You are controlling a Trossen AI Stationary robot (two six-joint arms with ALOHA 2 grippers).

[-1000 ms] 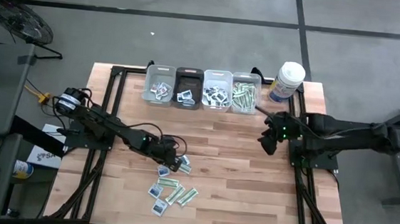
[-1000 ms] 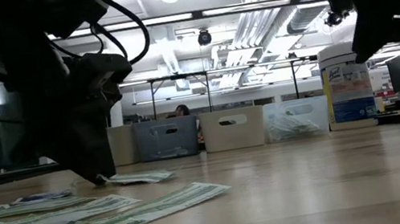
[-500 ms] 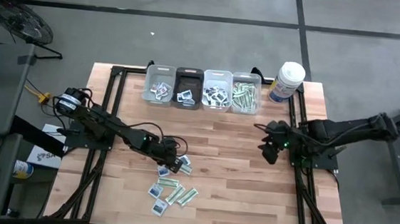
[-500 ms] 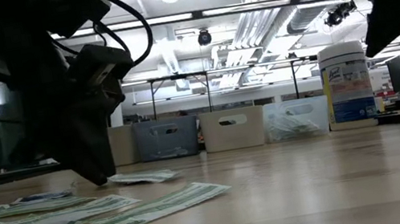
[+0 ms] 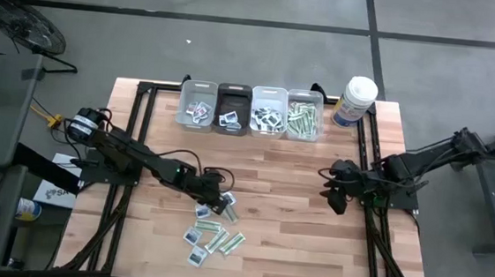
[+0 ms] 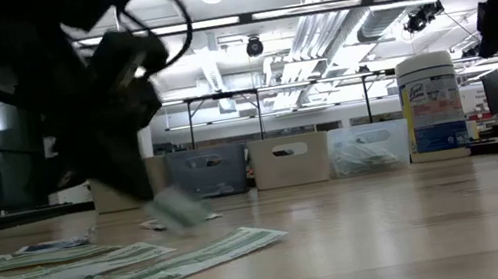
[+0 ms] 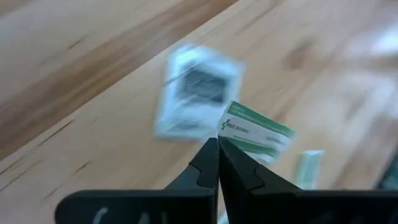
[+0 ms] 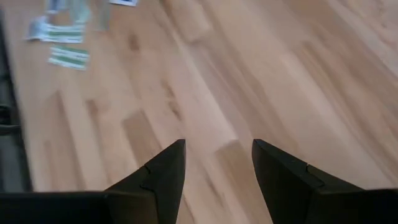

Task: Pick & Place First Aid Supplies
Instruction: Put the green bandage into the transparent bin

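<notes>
My left gripper (image 5: 221,202) is shut on a narrow green-and-white packet (image 7: 256,134), just above the table's middle-left. In the low view that packet (image 6: 178,210) hangs tilted below the fingers. A squarish white packet with dark-blue marks (image 7: 196,91) lies flat on the wood just beyond. Several more packets (image 5: 213,237) lie loose toward the near edge. My right gripper (image 5: 333,197) is open and hovers over bare wood at the right side; its fingers (image 8: 163,174) hold nothing. My left gripper pinches the green-and-white packet by one short end (image 7: 227,129) between its two fingertips, coming slanting down from the table's left. The packet sticks out past the tips, tilted and lifted clear of the wood.
Four small bins (image 5: 250,110) stand in a row at the far edge, each with packets inside. A tall white canister (image 5: 357,99) stands to their right. Black frame rails (image 5: 370,179) run along both sides. Bare wood lies between the arms.
My left gripper has risen from the table with the green-and-white packet, which now hangs clear instead of lying flat. My right gripper has shifted toward the near edge.
</notes>
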